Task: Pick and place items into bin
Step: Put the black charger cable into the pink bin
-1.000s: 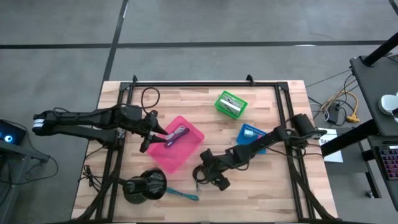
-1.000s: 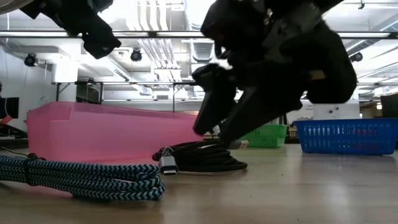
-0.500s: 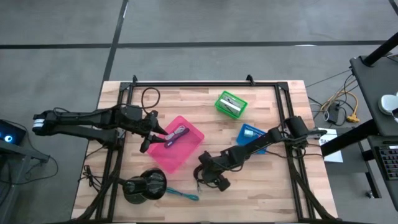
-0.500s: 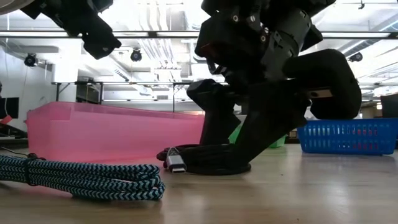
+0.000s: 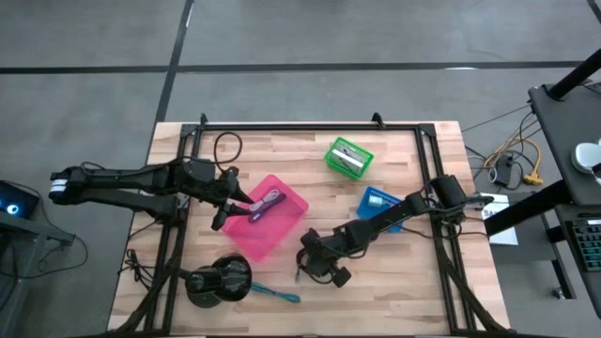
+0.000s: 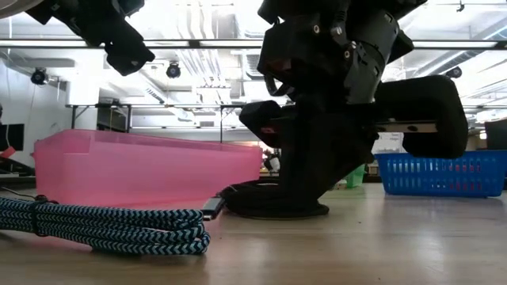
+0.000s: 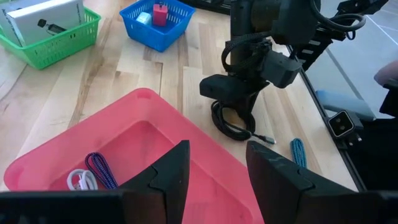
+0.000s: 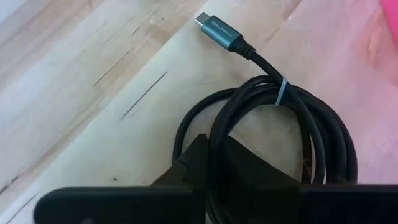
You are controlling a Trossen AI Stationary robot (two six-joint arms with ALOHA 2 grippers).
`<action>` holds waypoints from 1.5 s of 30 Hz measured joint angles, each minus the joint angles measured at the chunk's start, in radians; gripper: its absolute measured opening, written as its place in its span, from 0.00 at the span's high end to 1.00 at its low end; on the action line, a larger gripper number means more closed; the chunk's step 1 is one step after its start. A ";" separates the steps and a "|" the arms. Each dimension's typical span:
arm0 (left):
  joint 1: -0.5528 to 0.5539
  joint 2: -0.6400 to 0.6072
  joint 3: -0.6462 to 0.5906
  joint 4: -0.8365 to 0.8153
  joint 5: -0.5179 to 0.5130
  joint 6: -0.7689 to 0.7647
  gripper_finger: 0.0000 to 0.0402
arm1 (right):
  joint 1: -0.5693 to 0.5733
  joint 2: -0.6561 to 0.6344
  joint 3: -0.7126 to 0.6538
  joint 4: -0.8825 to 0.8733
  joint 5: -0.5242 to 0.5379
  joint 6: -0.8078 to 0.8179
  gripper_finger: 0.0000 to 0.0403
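My right gripper (image 5: 314, 266) is clenched on the coiled black cord (image 8: 292, 124), low centre on the bench (image 5: 394, 300); my left gripper (image 5: 228, 199), parted and empty, hangs over the pink bin (image 5: 282, 228).

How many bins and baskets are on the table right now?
3. The pink bin lies near the table's middle by the left gripper; the green basket is toward the far edge; the blue basket sits beside the right arm.
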 joint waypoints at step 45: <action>-0.029 0.193 -0.011 0.439 0.265 0.546 0.65 | -0.146 -0.317 -0.214 0.684 -0.464 -0.274 0.97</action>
